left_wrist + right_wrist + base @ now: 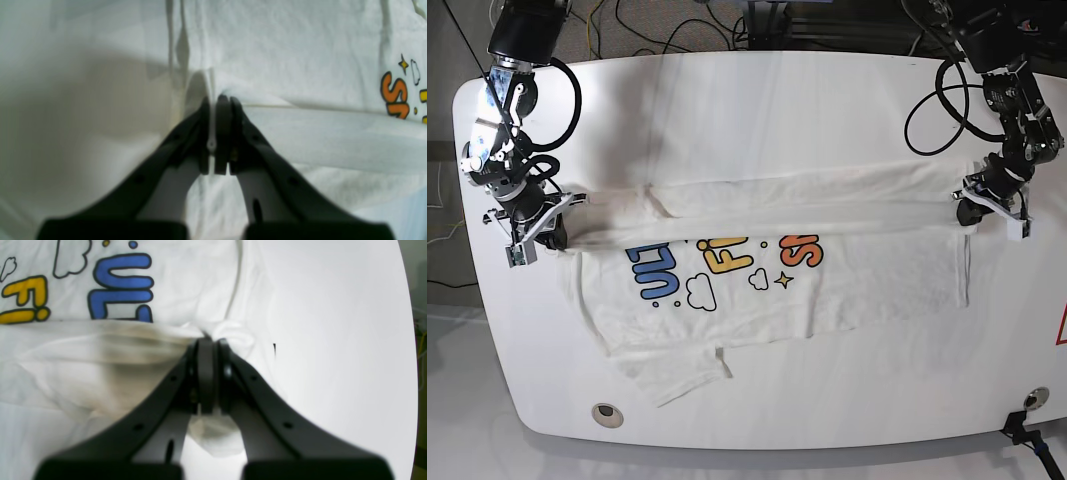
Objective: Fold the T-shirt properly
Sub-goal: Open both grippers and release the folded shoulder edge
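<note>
The white T-shirt point(857, 280) lies print side up on the white table point(777, 100), its far part folded over toward the front in a long band above the lettering. My left gripper point(972, 205) at the shirt's right end is shut on the folded edge; the left wrist view shows its jaws point(217, 100) pinching a thin ridge of the T-shirt point(283, 50), with an orange letter at the right. My right gripper point(557, 232) at the left end is shut on bunched cloth point(208, 340) to the left of the blue and yellow letters of the T-shirt point(186, 280).
One sleeve point(677, 375) sticks out toward the table's front edge. A round hole point(605, 411) sits near the front left corner and a black clamp point(1027, 430) at the front right. Cables point(657, 25) run behind the table. Bare tabletop point(333, 340) lies beside the right gripper.
</note>
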